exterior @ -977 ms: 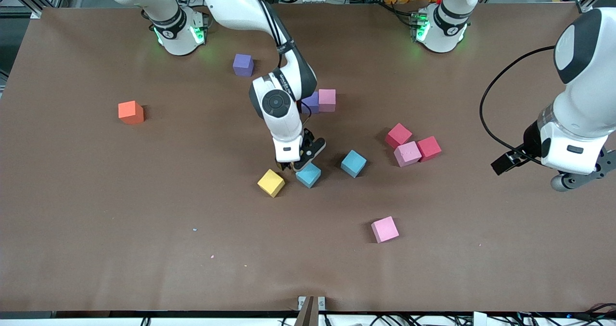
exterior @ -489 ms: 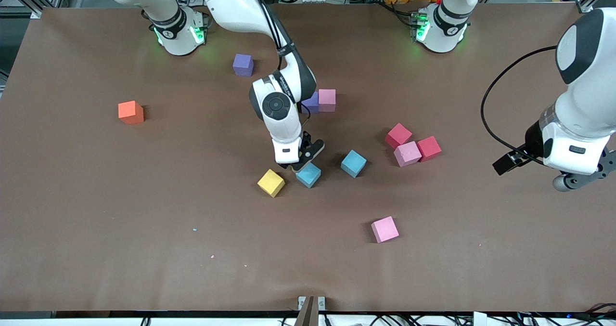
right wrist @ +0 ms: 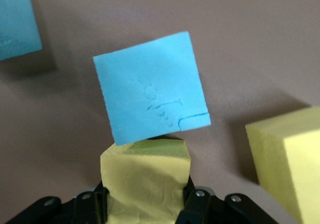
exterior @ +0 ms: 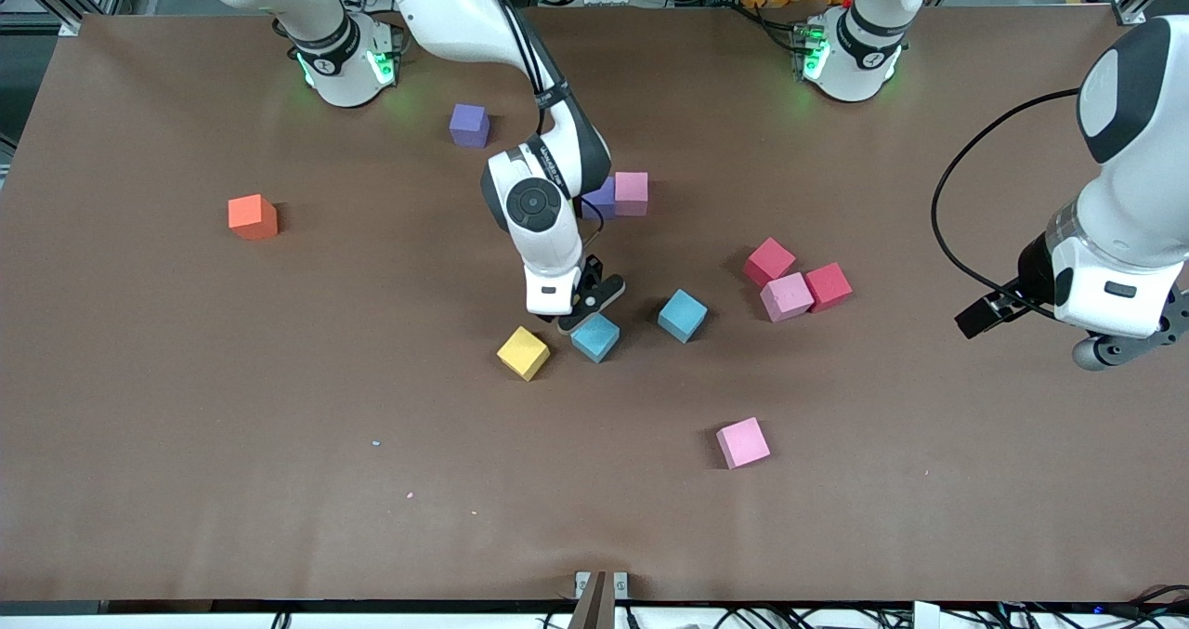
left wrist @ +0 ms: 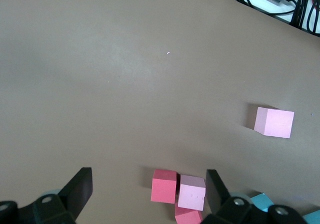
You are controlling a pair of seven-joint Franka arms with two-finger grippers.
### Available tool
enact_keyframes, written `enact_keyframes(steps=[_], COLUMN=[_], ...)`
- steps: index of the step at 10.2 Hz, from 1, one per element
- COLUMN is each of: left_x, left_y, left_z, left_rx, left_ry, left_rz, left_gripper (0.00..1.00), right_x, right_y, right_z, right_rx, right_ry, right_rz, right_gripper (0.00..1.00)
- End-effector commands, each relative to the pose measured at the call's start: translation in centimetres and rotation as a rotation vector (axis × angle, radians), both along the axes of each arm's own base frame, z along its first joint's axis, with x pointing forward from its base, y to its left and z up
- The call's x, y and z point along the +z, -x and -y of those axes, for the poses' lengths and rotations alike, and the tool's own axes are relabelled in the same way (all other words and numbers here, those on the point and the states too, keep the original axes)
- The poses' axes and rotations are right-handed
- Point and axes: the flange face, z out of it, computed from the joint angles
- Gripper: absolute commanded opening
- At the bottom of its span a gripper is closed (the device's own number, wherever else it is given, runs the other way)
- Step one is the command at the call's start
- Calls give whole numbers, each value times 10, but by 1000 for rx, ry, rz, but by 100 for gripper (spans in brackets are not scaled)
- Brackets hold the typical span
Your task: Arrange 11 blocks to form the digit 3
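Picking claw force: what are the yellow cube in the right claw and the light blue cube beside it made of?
Yellow cube: likely soft foam, matte, its faces wrinkled between the fingers. Light blue cube: seemingly the same foam, matte, dented on top.

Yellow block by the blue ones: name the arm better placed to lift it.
Right. Its pincer is already shut on another yellow block right beside it; the left pincer hangs open over the table's left-arm end.

High front camera facing the robots — wrist cameras downward, right close — shared light blue block (exterior: 595, 337).
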Motion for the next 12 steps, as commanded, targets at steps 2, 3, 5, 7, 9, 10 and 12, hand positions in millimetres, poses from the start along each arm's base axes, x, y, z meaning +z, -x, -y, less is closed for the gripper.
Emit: enact_keyframes(steps=[2, 3, 5, 7, 9, 10, 12], left_x=[6, 6, 6, 6, 6, 4, 4], left_y=[7, 7, 7, 7, 7, 7, 7], left_z=[-2, -4, -4, -4, -7, -8, -8], left_rx=[-15, -12, -12, -13, -15, -15, -18], left_ry=[12, 10, 12, 11, 11, 11, 11], left_rz=[-9, -8, -9, -10, -11, -14, -14], left_gripper=[100, 100, 100, 100, 100, 100, 100], right_x=[2, 5, 9, 10, 13, 14, 13], right_y=[6, 9, 11, 12, 12, 11, 10], right_z=[2, 3, 8, 13, 16, 17, 22], right_rx=[-189, -230, -239, -245, -250, -253, -260], right_ry=[-3, 5, 15, 16, 16, 15, 20], right_rz=[-84, -112, -134, -139, -139, -139, -140], right_gripper=[4, 2, 2, 2, 2, 2, 0])
